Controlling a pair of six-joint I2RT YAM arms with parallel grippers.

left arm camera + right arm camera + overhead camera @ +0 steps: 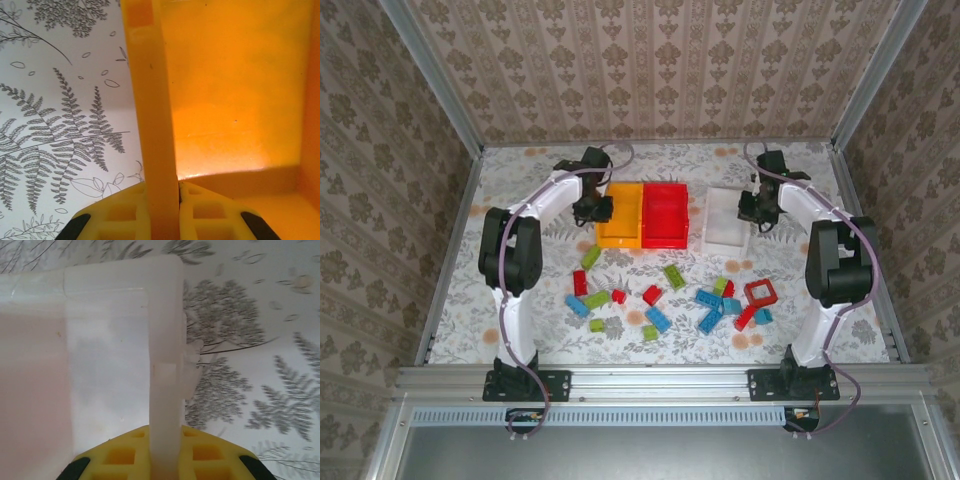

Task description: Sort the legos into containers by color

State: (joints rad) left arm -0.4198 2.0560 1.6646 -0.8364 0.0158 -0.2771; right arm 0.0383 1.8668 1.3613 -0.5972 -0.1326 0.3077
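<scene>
Three containers stand in a row at mid-table: the orange-yellow bin (620,228), the red bin (665,215) touching it, and the white bin (724,218) a little apart to the right. My left gripper (592,210) is shut on the orange-yellow bin's left wall (150,110), one finger (125,215) outside and one inside. My right gripper (758,208) is shut on the white bin's right wall (165,365) in the same way. All three bins look empty. Several red, blue and green legos (670,295) lie scattered on the table in front of the bins, among them a red square frame (761,292).
The table has a white fern-patterned cloth (520,190). Metal rails run along its left, right and near edges, with patterned walls behind. Bare cloth lies behind the bins and to either side of them.
</scene>
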